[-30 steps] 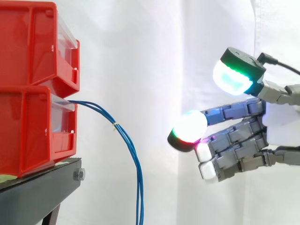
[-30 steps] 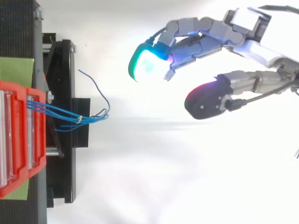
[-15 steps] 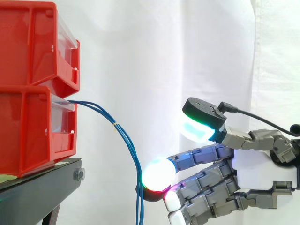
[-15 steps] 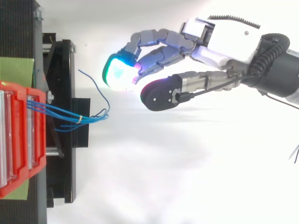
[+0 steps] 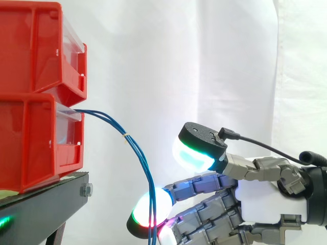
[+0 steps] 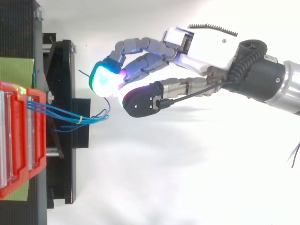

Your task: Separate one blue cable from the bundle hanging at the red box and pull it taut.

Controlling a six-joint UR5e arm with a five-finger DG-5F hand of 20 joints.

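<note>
Side view: two stacked red bins on black stand, left. Blue cable bundle leaves lower bin's front and droops right. Hand low right, spread wide, grasping nothing; fingertip pad just behind hanging cables.
Top view: fingertips near bundle's loose ends; thumb apart.

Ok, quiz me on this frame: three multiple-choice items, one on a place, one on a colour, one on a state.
1. The blue cables come out of: A the upper red bin; B the lower red bin; C the black stand.
2. The tie round the bundle is: A yellow; B red; C black.
3. The hand is: A a closed fist; B wrapped round a bin; C open.

B: the side view shows the cables leaving the lower bin's front.
A: a small yellow tie sits on the bundle.
C: thumb and fingers stand apart, gripping nothing.
</note>
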